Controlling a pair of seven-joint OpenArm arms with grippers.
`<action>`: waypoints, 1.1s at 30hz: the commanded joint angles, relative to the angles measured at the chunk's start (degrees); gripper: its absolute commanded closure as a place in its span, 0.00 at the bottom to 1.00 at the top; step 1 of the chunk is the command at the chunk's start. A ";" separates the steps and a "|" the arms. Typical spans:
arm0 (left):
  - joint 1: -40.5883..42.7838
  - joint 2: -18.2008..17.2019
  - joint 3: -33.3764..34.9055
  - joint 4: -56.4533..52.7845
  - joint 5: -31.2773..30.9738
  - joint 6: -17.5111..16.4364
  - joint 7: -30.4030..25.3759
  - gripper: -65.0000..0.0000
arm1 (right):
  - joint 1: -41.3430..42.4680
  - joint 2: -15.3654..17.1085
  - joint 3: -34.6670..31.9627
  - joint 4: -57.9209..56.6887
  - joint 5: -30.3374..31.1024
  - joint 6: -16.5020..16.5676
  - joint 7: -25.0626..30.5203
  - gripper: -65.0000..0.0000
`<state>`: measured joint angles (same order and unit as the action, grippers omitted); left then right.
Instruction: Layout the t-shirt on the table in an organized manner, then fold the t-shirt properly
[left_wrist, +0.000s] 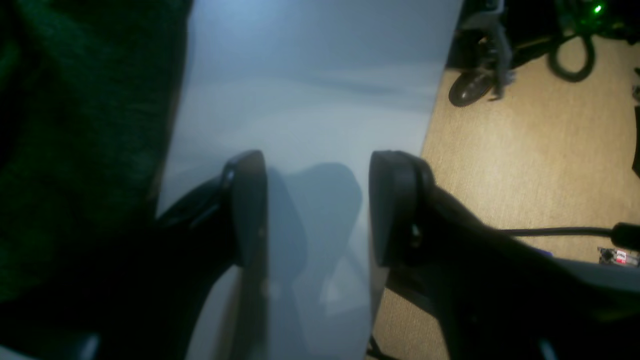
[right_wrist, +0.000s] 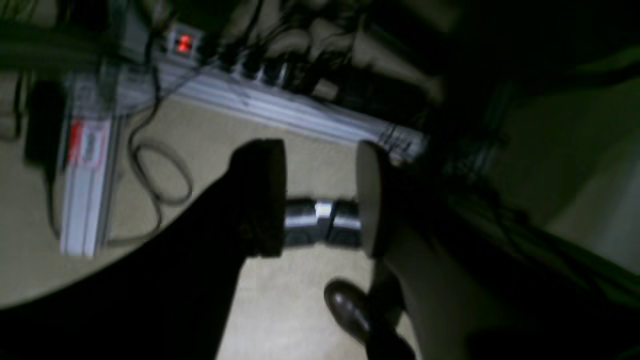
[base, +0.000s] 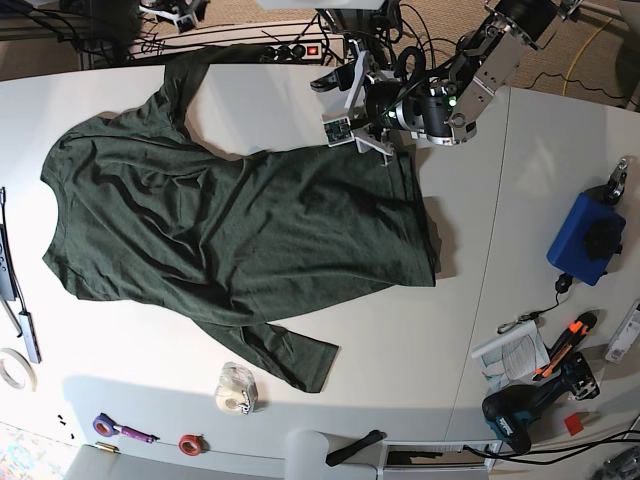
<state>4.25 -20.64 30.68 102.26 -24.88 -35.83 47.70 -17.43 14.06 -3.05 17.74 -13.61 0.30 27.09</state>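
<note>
I see the t-shirt (base: 235, 225) spread flat on the white surface (base: 150, 370), its long axis running left to right in the base view: the collar end points left, the hem lies at the right, one sleeve reaches toward the far edge and the other toward the near edge beside a roll of tape (base: 236, 388). Two arms show in the base view, one of them hanging above the far right corner of the hem. My left wrist view gives what the base view cannot: the left pincer (left_wrist: 317, 207) has its jaws spread with nothing between them, poised over bare surface with green cloth just to its left and the floor (left_wrist: 540, 150) beyond the edge. My right wrist view shows the right pincer (right_wrist: 320, 197) likewise spread and empty, looking down past the surface at floor, cables and a power strip (right_wrist: 280, 100).
</note>
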 joint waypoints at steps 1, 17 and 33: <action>-0.33 -0.15 -0.11 0.76 -0.20 0.04 -0.22 0.47 | 0.39 0.50 0.15 -0.20 0.15 -1.46 1.11 0.64; -0.33 -0.13 -0.11 0.76 -0.22 0.04 -1.22 0.47 | 4.76 2.16 0.09 -0.11 -27.96 -10.47 3.45 0.64; -0.31 -0.15 -0.11 0.76 -0.22 0.07 -1.22 0.47 | 5.49 1.14 0.00 9.94 -31.21 -5.73 3.61 0.55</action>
<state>4.27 -20.67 30.68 102.26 -24.69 -35.83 47.22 -11.75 14.81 -3.07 27.42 -45.19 -4.93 29.95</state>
